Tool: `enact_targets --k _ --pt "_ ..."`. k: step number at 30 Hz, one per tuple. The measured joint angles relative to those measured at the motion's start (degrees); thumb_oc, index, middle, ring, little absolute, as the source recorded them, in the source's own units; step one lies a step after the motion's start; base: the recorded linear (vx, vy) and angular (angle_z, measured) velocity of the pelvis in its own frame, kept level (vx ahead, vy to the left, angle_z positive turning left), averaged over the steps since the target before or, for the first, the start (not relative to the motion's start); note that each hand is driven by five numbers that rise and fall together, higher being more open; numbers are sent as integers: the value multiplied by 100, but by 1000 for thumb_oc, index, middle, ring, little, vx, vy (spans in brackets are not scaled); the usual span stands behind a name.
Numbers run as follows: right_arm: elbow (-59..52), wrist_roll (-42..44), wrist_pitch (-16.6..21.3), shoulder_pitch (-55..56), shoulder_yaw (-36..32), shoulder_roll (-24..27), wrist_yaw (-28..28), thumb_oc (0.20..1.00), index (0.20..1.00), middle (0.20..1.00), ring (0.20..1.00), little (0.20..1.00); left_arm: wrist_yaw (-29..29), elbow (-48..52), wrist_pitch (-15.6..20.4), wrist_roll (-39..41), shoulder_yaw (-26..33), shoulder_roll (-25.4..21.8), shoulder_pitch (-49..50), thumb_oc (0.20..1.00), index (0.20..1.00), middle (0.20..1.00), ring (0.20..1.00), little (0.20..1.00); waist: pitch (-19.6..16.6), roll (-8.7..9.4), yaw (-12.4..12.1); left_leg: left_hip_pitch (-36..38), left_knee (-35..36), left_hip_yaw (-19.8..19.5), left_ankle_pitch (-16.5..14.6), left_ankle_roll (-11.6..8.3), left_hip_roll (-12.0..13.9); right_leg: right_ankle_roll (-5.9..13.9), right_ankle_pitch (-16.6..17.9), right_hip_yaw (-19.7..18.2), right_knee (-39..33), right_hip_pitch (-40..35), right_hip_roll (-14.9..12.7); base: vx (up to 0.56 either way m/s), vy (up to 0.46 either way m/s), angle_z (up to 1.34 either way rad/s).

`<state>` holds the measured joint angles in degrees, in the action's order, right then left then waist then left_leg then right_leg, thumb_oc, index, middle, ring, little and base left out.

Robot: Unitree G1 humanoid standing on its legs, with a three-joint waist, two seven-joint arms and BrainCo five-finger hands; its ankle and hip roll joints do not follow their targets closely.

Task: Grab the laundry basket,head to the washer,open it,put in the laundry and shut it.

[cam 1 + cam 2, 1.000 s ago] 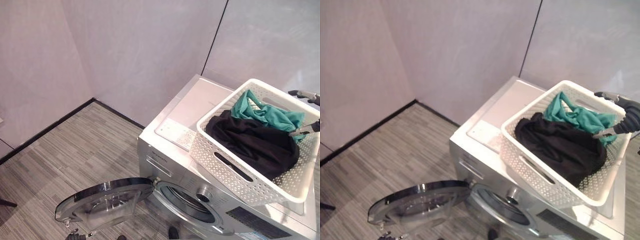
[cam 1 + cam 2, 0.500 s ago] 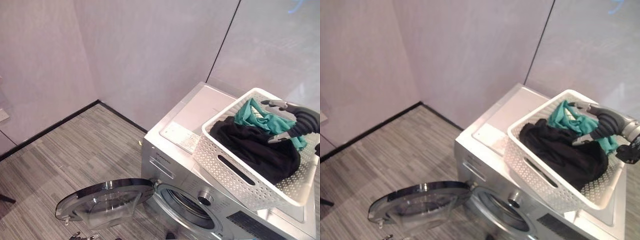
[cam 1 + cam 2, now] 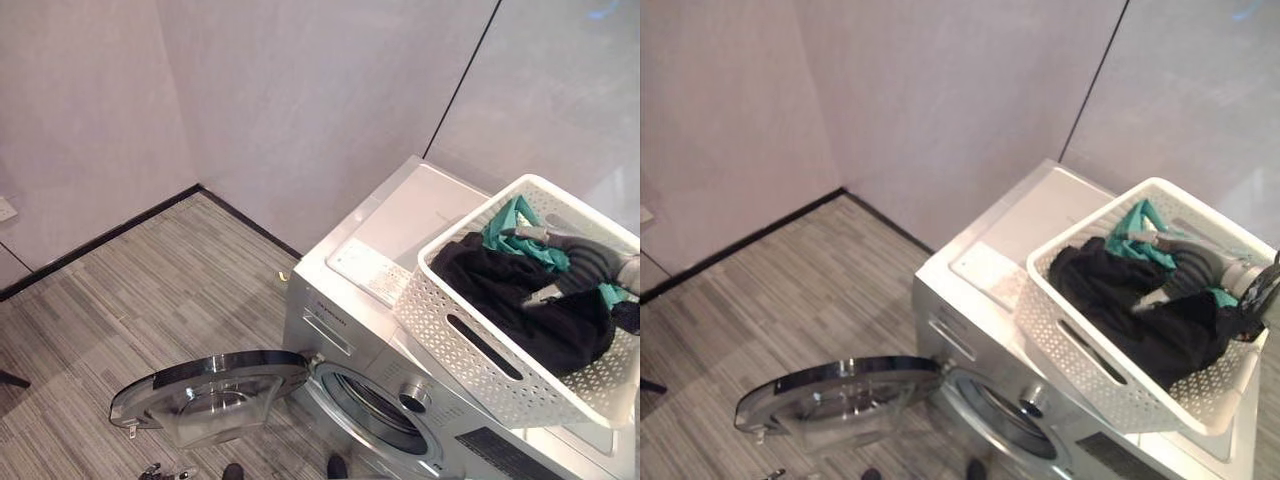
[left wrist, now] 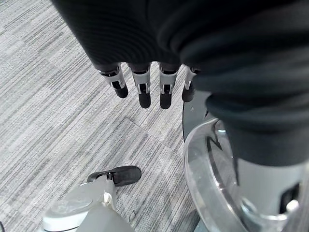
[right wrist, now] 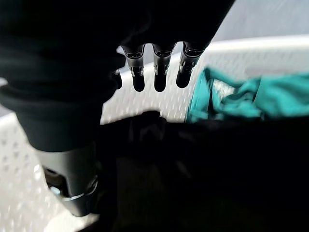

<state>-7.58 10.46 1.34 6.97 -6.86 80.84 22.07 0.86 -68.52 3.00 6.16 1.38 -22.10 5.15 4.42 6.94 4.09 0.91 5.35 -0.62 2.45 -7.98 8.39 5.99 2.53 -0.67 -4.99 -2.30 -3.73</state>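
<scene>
A white perforated laundry basket [image 3: 470,340] stands on top of the silver washer [image 3: 340,300]. In it lie a black garment [image 3: 520,300] and a teal garment [image 3: 505,225]. My right hand [image 3: 580,262] reaches into the basket from the right, open, its fingers [image 5: 157,72] straight above the clothes and holding nothing. The teal cloth [image 5: 260,96] lies just past the fingertips, the black cloth [image 5: 193,169] below the palm. The round washer door [image 3: 210,385] is swung wide open to the left, baring the drum opening [image 3: 370,410]. My left hand [image 4: 145,87] hangs open over the floor beside the door glass [image 4: 212,188].
The washer stands in a corner against pale walls [image 3: 300,90]. Grey striped floor [image 3: 150,290] stretches to the left. The open door juts out low over the floor in front of the machine.
My right hand has moved from the basket's far rim inward and down over the clothes. The head camera has shifted a little; basket, washer and door stay put.
</scene>
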Motion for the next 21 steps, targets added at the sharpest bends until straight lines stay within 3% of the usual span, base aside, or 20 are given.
enact_targets --k 10,15,19,20,21 --pt "599 -703 -133 -1299 1741 -13 213 1000 1000 1000 1000 1000 -5 31 -20 4 -47 2 -111 1000 1000 1000 1000 1000 297 37 -163 -45 -2 -65 32 2 1 -2 2 104 2 -10 3 -30 2 5" --pt "1487 -927 -183 -2438 2764 -587 203 1000 1000 1000 1000 1000 -4 254 -11 51 -316 -64 -245 1000 1000 1000 1000 1000 579 146 -281 -153 -3 -175 105 -4 0 -9 38 157 3 57 15 -99 -11 6" --pt "1796 -936 -336 -3064 2959 -837 38 1000 1000 1000 1000 1000 0 390 3 89 -497 -83 -514 1000 1000 1000 1000 1000 817 184 -347 -468 -27 -234 213 -39 32 -31 143 225 5 318 63 -79 -17 8" --pt "1842 -944 -357 -3198 2961 -874 4 614 614 614 614 614 -1 459 14 158 -506 -139 -536 1000 1000 1000 1000 1000 904 216 -351 -527 -50 -258 229 -63 54 -33 159 245 3 364 84 -62 -16 8" --pt "1886 -956 -359 -3270 2972 -898 -15 451 451 451 451 451 1 456 13 204 -504 -163 -604 1000 1000 1000 1000 1000 934 234 -364 -594 -50 -290 259 -72 78 -47 175 264 2 412 103 -31 -15 10"
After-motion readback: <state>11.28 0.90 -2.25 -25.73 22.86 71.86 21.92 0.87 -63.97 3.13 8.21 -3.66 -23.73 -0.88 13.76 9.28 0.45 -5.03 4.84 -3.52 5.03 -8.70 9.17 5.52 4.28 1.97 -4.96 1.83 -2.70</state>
